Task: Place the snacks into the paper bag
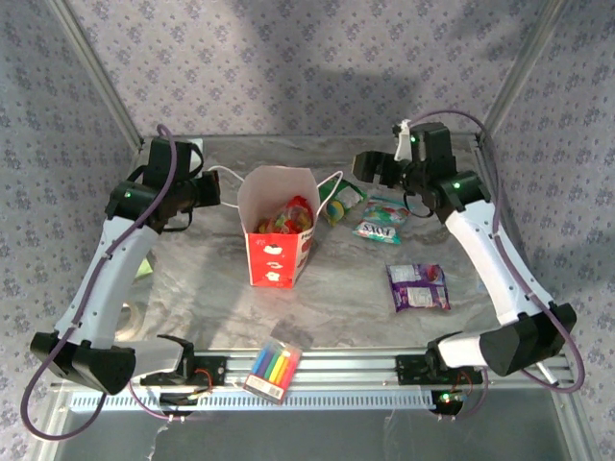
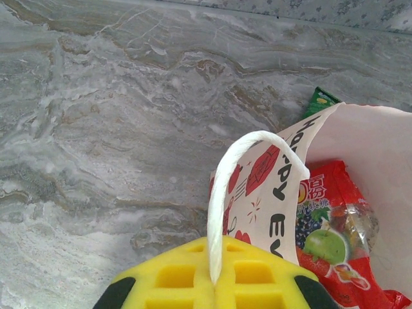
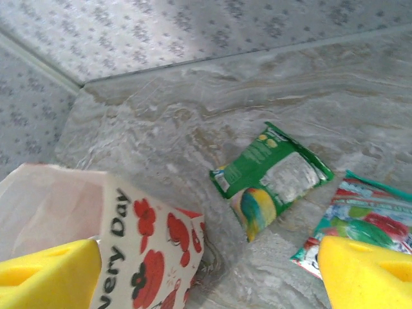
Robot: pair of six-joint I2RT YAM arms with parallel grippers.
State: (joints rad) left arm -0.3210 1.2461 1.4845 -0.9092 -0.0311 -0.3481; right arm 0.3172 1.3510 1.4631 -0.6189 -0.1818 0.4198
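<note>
- Pinching white string handle [image 2: 222, 193] in left gripper [image 2: 215, 273]; yellow pads fully closed, string looping up out of the seam between them.
- Logging paper bag [image 1: 279, 252] standing upright just ahead and to the right of those fingertips, mouth open.
- Seeing red packet [image 2: 338, 257] lying inside the bag, just past the pinched handle; orange foil [image 1: 284, 219] showing at the mouth in the top view.
- Noting box of markers [image 1: 272, 370] lying at the near table edge between the arm bases, well apart from both grippers.
- Logging green packet [image 3: 270, 177] lying flat on the table ahead of the right fingertips, roughly centred between the two pads.
- Holding right gripper [image 1: 368, 173] wide open, nothing between its pads; left pad sitting near the bag's right rim, contact not discernible.
- Seeing teal-white packet [image 3: 367, 225] lying just beyond the right pad, just beside the green one.
- Noting purple packet [image 1: 419, 286] lying flat, well behind the right gripper, toward that arm's base.
</note>
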